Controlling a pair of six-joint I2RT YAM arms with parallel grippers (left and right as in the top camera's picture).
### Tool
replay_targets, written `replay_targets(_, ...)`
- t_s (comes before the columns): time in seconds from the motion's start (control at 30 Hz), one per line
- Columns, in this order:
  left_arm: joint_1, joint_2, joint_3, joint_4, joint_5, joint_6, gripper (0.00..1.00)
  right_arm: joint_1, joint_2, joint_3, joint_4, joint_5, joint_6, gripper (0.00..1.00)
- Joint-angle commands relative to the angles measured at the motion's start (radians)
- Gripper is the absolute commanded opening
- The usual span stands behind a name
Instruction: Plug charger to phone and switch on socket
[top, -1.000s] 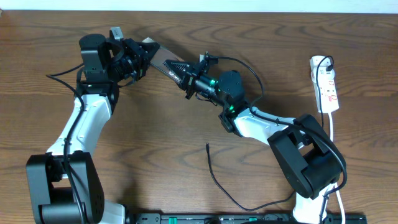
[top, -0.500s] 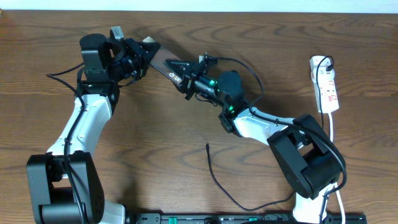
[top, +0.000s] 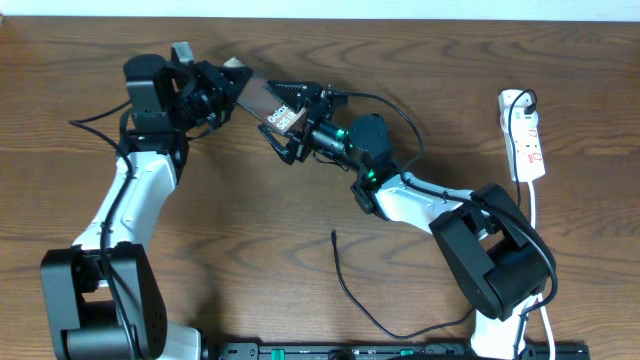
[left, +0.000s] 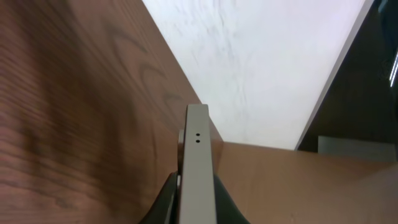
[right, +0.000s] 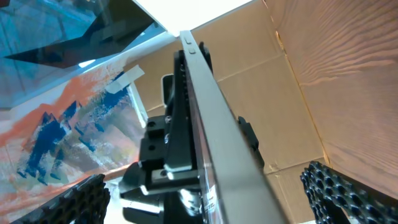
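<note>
- The left end effector (top: 222, 92) is near the far edge of the worktop (top: 230, 230), left of the middle. It is closed narrow on one end of the phone (top: 262, 100). In the left wrist view the thin edge of the phone (left: 198, 162) stands pinched between the two fingers.
- The phone is lifted and turned on its side, so it does not lie flat. Its free end points toward the right arm.
- The right end effector (top: 290, 122) stands wide open around that free end. In its wrist view one finger (right: 81, 199) is on each side of the phone's edge (right: 217, 124) and apart from it, so I judge it grips nothing.
- The charger (top: 345, 285) lies loose near the front edge, about the middle. Its plug tip (top: 333, 236) is well apart from the phone, and nobody holds it.
- The socket (top: 527, 135) lies near the right edge, toward the far corner, untouched.
- My judgement: only the holding of the phone is done. Picking up the plug, putting it in the phone, and pressing the switch are all left.
</note>
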Motion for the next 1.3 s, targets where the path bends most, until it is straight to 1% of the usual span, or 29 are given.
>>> replay_targets(0.0,0.056,-0.001,0.006,0.006,0.042,0.013,0.07,-0.015,-0.008,0.008,0.005,-0.013,-0.005,0.99)
replay_targets(0.23,0.212,-0.001,0.006,0.006,0.182,0.013,0.07,-0.071,-0.008,0.007,-0.002,-0.107,-0.006,0.99)
replay_targets(0.3,0.267,-0.001,0.006,0.007,0.245,0.013,0.08,-0.093,-0.008,0.007,-0.002,-0.153,-0.023,0.99)
replay_targets(0.43,0.365,-0.001,0.006,0.02,0.401,0.013,0.08,-0.125,-0.008,0.007,-0.002,-0.214,-0.176,0.99)
replay_targets(0.5,0.407,-0.001,0.006,0.042,0.491,0.014,0.08,-0.135,-0.008,0.007,-0.007,-0.219,-0.305,0.99)
replay_targets(0.53,0.428,-0.001,0.006,0.064,0.546,0.013,0.08,-0.137,-0.008,0.007,-0.019,-0.223,-0.364,0.95)
replay_targets(0.6,0.452,-0.001,0.006,0.094,0.639,0.013,0.08,-0.143,-0.008,0.009,-0.088,-0.257,-0.408,0.87)
replay_targets(0.7,0.465,-0.001,0.006,0.128,0.755,0.013,0.08,-0.157,-0.008,0.04,-0.266,-0.319,-0.509,0.81)
replay_targets(0.77,0.464,-0.001,0.006,0.153,0.79,0.014,0.08,-0.162,-0.008,0.092,-0.409,-0.356,-0.591,0.8)
replay_targets(0.9,0.464,-0.001,0.006,0.163,0.789,0.037,0.08,-0.163,-0.008,0.285,-0.844,-0.4,-0.863,0.84)
replay_targets(0.93,0.464,-0.001,0.006,0.175,0.789,0.05,0.08,-0.163,-0.008,0.388,-1.082,-0.377,-1.01,0.86)
replay_targets(1.0,0.464,-0.001,0.006,0.175,0.789,0.074,0.08,-0.162,-0.008,0.501,-1.349,-0.299,-1.16,0.87)
replay_targets(1.07,0.464,-0.001,0.006,0.175,0.789,0.083,0.08,-0.162,-0.008,0.59,-1.572,-0.193,-1.254,0.87)
replay_targets(1.17,0.464,-0.001,0.006,0.175,0.789,0.095,0.08,-0.159,-0.008,0.669,-1.81,-0.06,-1.347,0.86)
replay_targets(1.27,0.464,-0.001,0.006,0.171,0.789,0.122,0.08,-0.146,-0.007,0.677,-1.983,0.018,-1.432,0.87)
